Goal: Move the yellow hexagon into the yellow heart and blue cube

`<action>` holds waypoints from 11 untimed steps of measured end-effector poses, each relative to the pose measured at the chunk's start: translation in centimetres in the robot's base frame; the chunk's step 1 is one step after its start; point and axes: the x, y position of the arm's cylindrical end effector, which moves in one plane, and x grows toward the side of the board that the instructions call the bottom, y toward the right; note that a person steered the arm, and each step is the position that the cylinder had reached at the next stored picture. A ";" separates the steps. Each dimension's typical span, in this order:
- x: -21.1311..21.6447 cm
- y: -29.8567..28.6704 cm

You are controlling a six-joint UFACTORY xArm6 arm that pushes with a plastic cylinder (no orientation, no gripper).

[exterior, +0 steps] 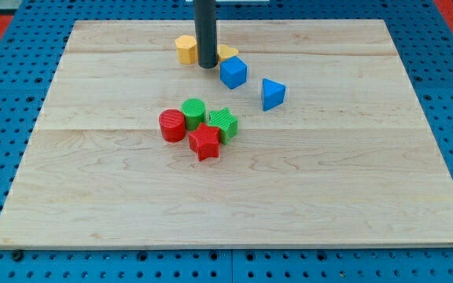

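Observation:
The yellow hexagon (185, 48) lies near the view's top, left of centre. My tip (207, 66) stands just right of it, between it and the yellow heart (228, 53), which the rod partly hides. The blue cube (233, 72) sits just below and right of the heart, touching or nearly touching it. The tip is close to the cube's left side.
A blue triangular block (273, 93) lies right of the cube. A cluster sits mid-board: red cylinder (171, 125), green cylinder (193, 112), green star (223, 123), red star (204, 141). The wooden board (352, 196) rests on a blue pegboard.

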 end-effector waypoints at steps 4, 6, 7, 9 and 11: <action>-0.4 -8.5; -7.8 -5.8; -7.5 -5.8; -4.1 -1.2; -4.0 6.2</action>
